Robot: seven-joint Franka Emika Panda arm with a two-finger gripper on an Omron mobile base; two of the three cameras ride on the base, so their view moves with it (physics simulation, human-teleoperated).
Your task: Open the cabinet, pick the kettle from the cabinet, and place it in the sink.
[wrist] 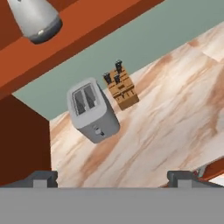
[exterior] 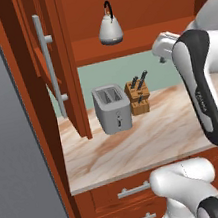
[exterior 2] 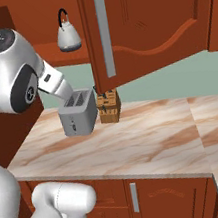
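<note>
Pincer (wrist: 112,177) spread wide, hovering tilted above toaster (wrist: 92,111), below kettle (wrist: 36,19).

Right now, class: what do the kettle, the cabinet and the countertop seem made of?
Kettle: probably brushed metal, silver-grey with soft sheen, thin black handle.
Cabinet: apparently reddish-brown wood, raised arched panels, grey bar handles.
Countertop: looks like polished marble or stone, with beige-brown veins.

My arm rises from the base, bends at the elbow and reaches forward with the forearm raised. My gripper (wrist: 112,177) is spread wide, its two dark fingertips (wrist: 41,177) set far apart at either side of the hand view, with nothing between them. The hand is rolled, so the scene ahead of it appears tilted.
</note>
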